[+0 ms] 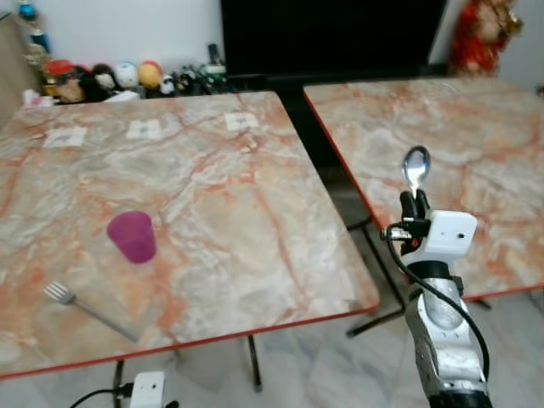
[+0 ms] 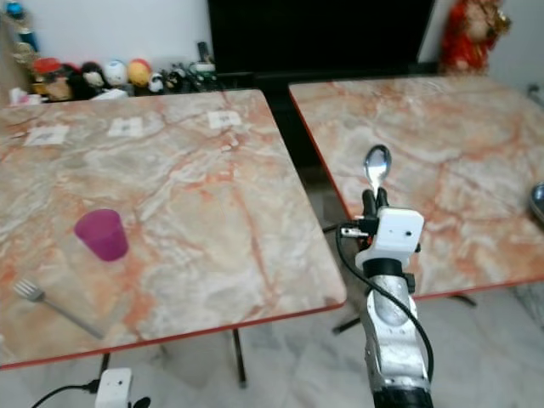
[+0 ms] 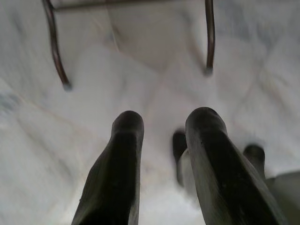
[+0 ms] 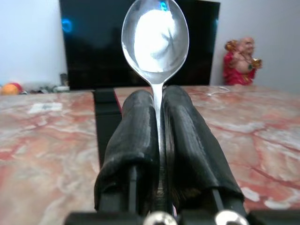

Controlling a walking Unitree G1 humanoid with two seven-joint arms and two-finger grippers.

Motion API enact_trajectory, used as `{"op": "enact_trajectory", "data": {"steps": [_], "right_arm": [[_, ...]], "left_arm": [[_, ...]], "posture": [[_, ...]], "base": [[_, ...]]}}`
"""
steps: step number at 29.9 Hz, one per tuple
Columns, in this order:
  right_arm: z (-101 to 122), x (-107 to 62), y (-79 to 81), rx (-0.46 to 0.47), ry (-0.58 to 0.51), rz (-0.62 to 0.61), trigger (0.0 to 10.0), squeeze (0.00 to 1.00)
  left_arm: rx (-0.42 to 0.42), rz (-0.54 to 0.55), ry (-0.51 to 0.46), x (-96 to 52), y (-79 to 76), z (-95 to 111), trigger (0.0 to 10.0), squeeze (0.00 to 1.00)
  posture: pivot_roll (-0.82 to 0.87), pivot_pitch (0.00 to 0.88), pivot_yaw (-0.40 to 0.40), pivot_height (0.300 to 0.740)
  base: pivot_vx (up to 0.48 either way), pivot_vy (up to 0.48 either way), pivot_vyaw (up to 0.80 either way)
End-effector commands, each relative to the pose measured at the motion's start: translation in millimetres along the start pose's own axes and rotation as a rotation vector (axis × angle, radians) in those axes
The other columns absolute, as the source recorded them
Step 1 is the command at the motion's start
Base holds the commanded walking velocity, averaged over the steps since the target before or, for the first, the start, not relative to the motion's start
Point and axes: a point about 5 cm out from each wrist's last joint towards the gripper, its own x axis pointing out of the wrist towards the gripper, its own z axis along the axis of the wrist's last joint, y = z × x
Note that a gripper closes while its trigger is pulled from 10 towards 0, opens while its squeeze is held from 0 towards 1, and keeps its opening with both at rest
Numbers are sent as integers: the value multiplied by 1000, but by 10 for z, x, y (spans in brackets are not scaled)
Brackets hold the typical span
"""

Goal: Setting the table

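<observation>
Tables: two, marble-topped with red edges, side by side, a floor gap between them. Left table (image 1: 221,170); right table (image 1: 476,144).

Right gripper (image 1: 415,202): raised over the gap, near the right table's front-left edge; fingers clamped on the handle of one spoon (image 1: 416,167), bowl upright above the fingertips.

Left gripper (image 3: 161,126): hangs low over the floor beside table legs, fingers apart, holding nothing.

On the left table: one purple cup (image 1: 132,236); one fork (image 1: 85,308) in front of it near the front edge; three paper tags (image 1: 144,129) along the far side. Open marble remains right of the cup.
</observation>
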Motion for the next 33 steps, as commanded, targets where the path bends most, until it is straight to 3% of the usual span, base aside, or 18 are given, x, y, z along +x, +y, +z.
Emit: {"op": "enact_trajectory", "data": {"steps": [1,11,20,28,33], "right_arm": [[-9,-15,-6,-15,5,3,10000,0],[-42,-11,-62,-19,23,-22,10000,0],[-52,-7,-32,-27,26,-10,10000,0],[-56,1,-31,-50,26,-2,10000,0],[-58,3,-55,-50,30,-13,10000,0]], "left_arm": [[28,2,37,-11,-10,-70,10000,0],[47,-6,35,-3,-63,-54,10000,0],[49,21,27,-22,145,-49,10000,0],[63,17,23,-16,99,-42,10000,0],[50,8,9,0,9,-6,10000,0]], "posture": [[-60,0,-9,740],[-66,0,-2,740],[-65,0,3,740],[-64,0,5,740],[-66,0,2,740]], "base": [[0,-446,0],[0,-441,0],[144,-384,0],[0,0,0],[0,0,800]]}}
